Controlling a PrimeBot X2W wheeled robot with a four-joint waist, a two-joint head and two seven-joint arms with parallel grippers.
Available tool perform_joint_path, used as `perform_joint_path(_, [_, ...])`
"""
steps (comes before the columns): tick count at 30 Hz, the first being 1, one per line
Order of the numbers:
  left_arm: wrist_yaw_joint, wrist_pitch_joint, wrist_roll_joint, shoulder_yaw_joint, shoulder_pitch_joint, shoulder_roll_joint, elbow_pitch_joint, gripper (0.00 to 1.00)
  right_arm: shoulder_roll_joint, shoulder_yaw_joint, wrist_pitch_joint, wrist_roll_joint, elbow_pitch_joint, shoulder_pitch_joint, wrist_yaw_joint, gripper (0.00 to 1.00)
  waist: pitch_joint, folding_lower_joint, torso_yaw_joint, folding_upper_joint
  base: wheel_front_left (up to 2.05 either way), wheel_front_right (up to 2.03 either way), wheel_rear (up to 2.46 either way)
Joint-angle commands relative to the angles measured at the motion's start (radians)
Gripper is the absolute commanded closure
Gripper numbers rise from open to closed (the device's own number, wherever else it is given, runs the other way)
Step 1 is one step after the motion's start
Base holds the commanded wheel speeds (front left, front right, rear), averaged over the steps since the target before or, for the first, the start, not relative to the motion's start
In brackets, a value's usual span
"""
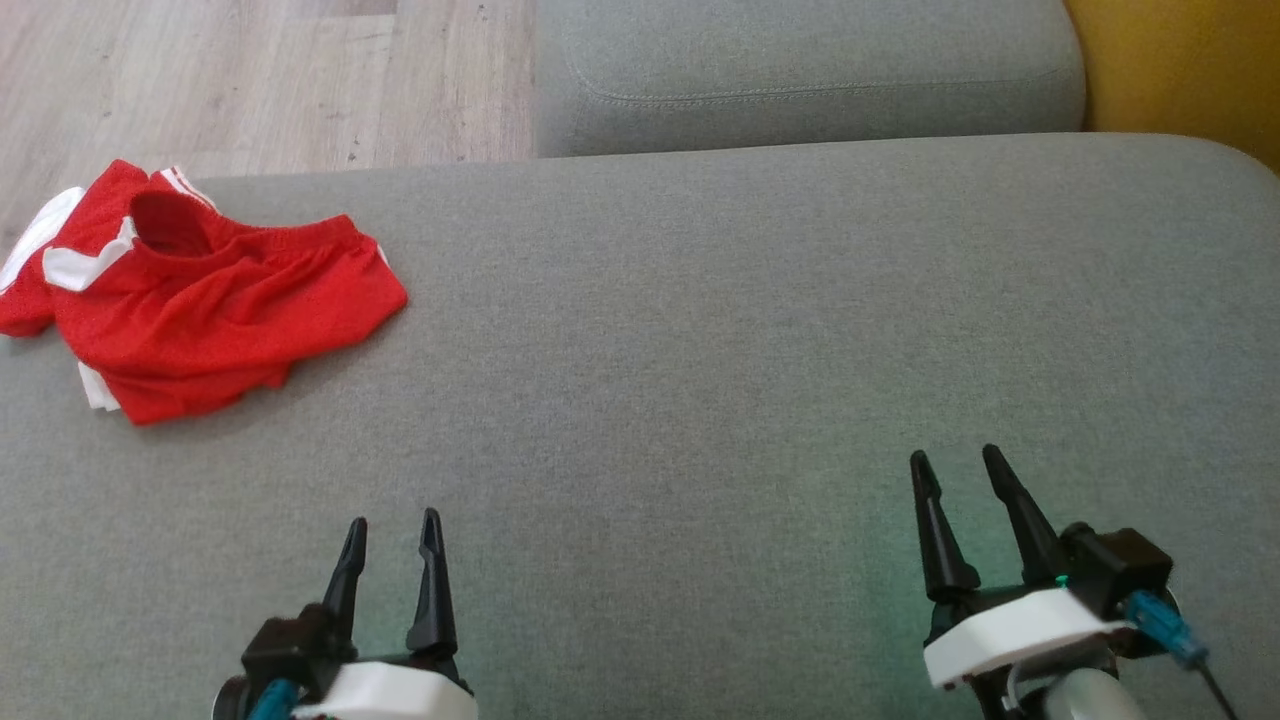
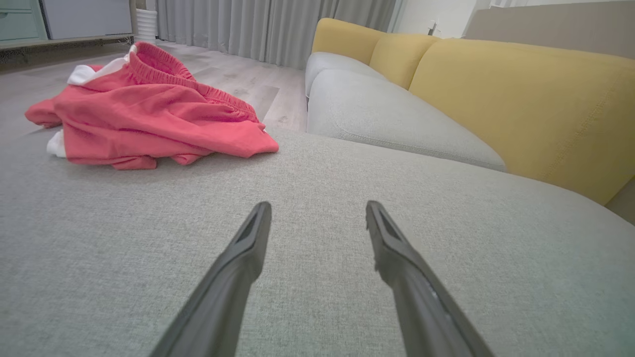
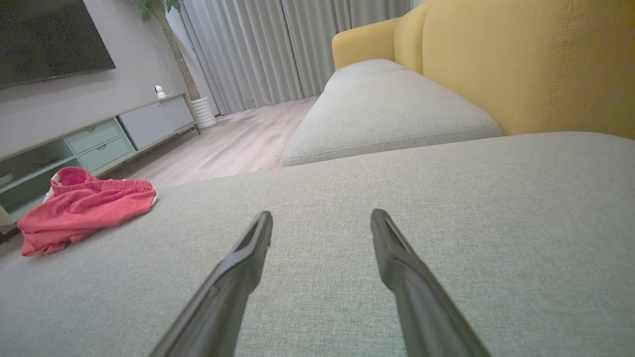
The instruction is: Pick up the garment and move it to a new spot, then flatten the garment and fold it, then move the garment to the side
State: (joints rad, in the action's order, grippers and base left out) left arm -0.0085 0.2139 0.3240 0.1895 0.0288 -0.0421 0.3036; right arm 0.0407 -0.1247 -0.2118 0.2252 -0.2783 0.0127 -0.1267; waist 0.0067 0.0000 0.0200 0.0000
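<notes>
Red garment (image 1: 220, 310) w/ white trim, crumpled, elastic waistband up, lies at far-left edge of grey sofa cushion (image 1: 700, 350). Wood floor (image 1: 250, 80) beyond it. L gripper (image 1: 394, 517) open, nothing held, low over cushion, near side, well apart from garment. R gripper (image 1: 955, 452) open too, empty, further right. Yellow backrest (image 2: 521, 99) at R.

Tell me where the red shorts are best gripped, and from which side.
On the red shorts, probably the gathered waistband: it stands up off the grey cushion as a ridge, while the rest lies flat. The open left gripper is nearer, so come from the near right, from above, straddling that ridge.
</notes>
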Motion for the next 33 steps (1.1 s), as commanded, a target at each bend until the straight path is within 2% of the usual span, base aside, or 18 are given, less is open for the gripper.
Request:
perform_joint_path(1, [0.010,0.017,-0.032,-0.030,-0.016,-0.008,-0.025,0.00,0.009,-0.029,-0.019,-0.035,0.027,-0.031,-0.004,0.00,0.000,0.0000,0.000,0.0000,0.00,0.00,0.00])
perform_joint_path(13, [0.031,0.048,-0.113,-0.034,-0.014,-0.008,-0.008,0.00,0.009,-0.047,-0.050,-0.159,0.023,-0.035,-0.004,0.00,0.003,0.0000,0.001,0.0000,0.00,0.00,0.00])
perform_joint_path(33, [0.037,0.048,-0.083,-0.032,-0.019,-0.008,0.029,0.00,0.009,-0.041,-0.050,-0.160,0.010,-0.036,-0.004,0.00,0.002,0.0000,0.001,0.0000,0.00,0.00,0.00])
